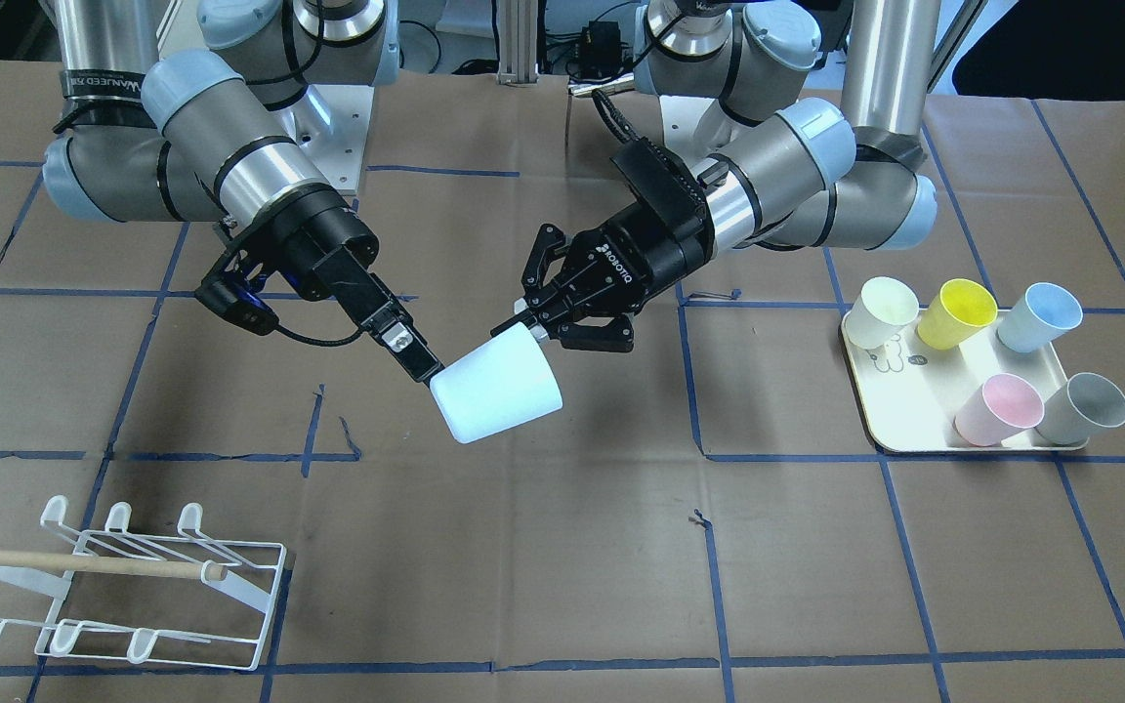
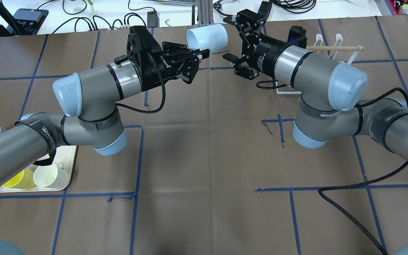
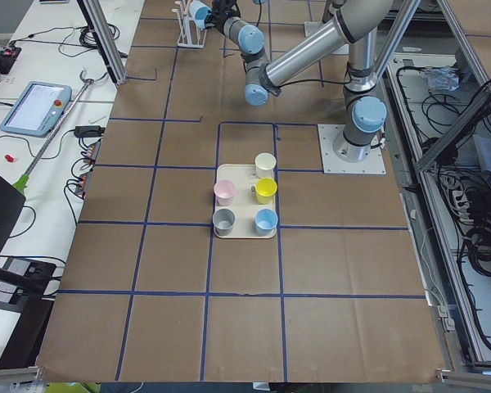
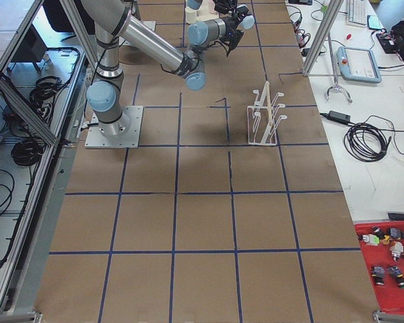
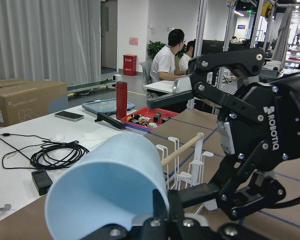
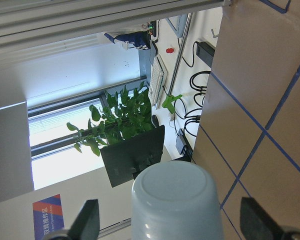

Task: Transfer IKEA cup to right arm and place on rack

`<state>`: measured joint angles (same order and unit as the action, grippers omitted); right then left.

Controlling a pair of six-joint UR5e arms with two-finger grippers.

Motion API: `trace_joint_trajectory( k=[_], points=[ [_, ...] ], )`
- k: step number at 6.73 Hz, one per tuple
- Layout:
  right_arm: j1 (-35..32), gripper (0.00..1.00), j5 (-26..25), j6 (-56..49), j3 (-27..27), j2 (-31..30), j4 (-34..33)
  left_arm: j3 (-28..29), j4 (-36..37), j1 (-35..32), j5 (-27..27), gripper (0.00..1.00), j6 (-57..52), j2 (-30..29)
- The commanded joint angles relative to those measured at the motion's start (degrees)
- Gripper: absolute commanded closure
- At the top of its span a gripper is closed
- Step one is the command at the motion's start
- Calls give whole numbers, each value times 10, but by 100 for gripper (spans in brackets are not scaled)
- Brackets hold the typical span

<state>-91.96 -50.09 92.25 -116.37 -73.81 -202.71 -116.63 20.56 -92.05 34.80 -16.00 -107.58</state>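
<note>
A pale blue cup (image 1: 499, 395) hangs on its side in the air between the two arms, also in the overhead view (image 2: 207, 35). My left gripper (image 1: 528, 327) is shut on its rim, one finger inside the mouth, as the left wrist view shows (image 5: 105, 190). My right gripper (image 2: 231, 38) is open, with its fingers (image 6: 85, 220) spread wide on either side of the cup's base (image 6: 175, 205) and apart from it. The white wire rack (image 1: 133, 586) with its wooden dowel stands on the table on my right side (image 2: 331, 46).
A cream tray (image 1: 914, 391) on my left side holds a cream cup (image 1: 885, 310), a yellow cup (image 1: 956, 312), a blue cup (image 1: 1039, 315), a pink cup (image 1: 997, 408) and a grey cup (image 1: 1082, 408). Brown paper with blue tape lines covers the table.
</note>
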Motion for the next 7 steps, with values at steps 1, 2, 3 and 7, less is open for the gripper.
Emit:
trace_joint_trajectory(
  k=[1,2,3,7],
  points=[
    [-16,0,-8,0,19,20,3,0,0,0,0,99,0,0],
    [-18,0,-16,0,24,22,5,0,0,0,0,99,0,0],
    [-23,0,-16,0,28,23,7,0,0,0,0,99,0,0],
    [-38,1,-28,1,58,39,23,0,0,-1,0,99,1,0]
  ],
)
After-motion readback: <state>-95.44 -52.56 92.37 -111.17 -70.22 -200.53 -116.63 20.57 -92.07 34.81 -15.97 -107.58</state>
